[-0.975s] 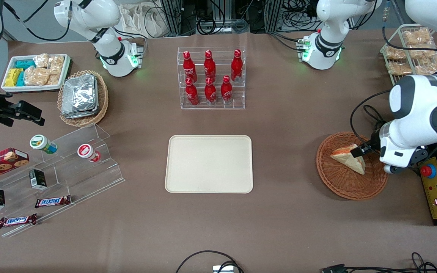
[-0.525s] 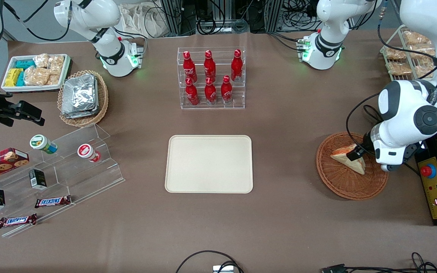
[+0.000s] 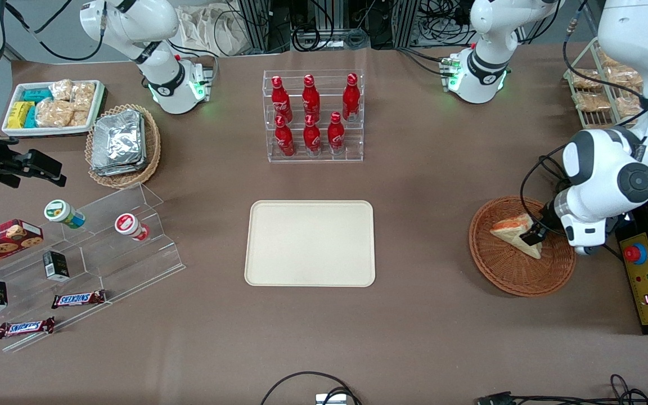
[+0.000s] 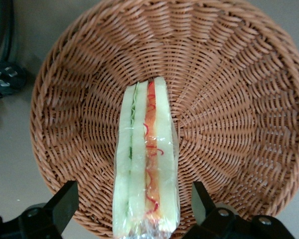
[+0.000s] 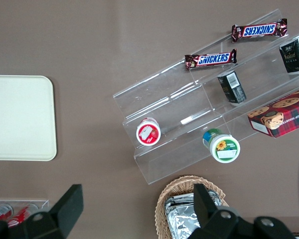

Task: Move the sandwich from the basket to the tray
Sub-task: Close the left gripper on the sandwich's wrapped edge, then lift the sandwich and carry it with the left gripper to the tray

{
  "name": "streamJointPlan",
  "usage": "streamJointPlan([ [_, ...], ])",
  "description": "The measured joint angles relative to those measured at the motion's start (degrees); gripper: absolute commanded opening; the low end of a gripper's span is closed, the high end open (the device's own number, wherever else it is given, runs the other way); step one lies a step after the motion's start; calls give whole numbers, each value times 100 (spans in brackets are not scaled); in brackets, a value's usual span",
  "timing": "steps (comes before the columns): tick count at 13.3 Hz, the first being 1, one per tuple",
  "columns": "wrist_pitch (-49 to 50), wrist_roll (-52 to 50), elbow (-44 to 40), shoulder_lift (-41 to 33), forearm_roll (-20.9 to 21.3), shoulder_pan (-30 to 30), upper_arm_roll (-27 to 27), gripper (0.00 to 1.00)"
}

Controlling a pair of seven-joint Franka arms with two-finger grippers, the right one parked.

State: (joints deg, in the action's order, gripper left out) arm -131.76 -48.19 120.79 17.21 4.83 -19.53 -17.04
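Observation:
The sandwich (image 3: 514, 235), a plastic-wrapped wedge of pale bread with orange-red and green filling, lies in the reddish-brown wicker basket (image 3: 504, 270) toward the working arm's end of the table. My left gripper (image 3: 535, 233) is lowered over the sandwich's end. In the left wrist view the gripper (image 4: 134, 211) is open, with one finger on each side of the sandwich (image 4: 147, 164) and a gap to each, above the basket (image 4: 229, 99). The cream tray (image 3: 310, 243) lies in the table's middle and shows in the right wrist view (image 5: 17, 117).
A clear rack of red bottles (image 3: 313, 115) stands farther from the front camera than the tray. A yellow control box (image 3: 646, 281) sits beside the basket. A wire rack of snack packets (image 3: 599, 90) is near the working arm. A tan foil-packet basket (image 3: 121, 143) and acrylic steps (image 3: 104, 253) lie toward the parked arm's end.
The left arm has swung and the gripper has shifted along the sandwich toward its end nearer the front camera. The sandwich and basket have not moved.

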Motion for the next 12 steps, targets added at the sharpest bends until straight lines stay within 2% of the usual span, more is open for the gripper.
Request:
streamJointPlan([
  [4, -115, -200, 0, 148, -10, 1, -39, 100],
  [5, -136, -212, 0, 186, -11, 1, -45, 85],
  [7, -200, -251, -2, 249, -19, 1, -49, 37],
  [8, -230, -317, -7, 270, -21, 1, -50, 17],
  [9, -242, -389, -16, 283, -21, 2, -54, 2],
  [12, -244, -439, -46, 288, -21, 11, -73, 0],
])
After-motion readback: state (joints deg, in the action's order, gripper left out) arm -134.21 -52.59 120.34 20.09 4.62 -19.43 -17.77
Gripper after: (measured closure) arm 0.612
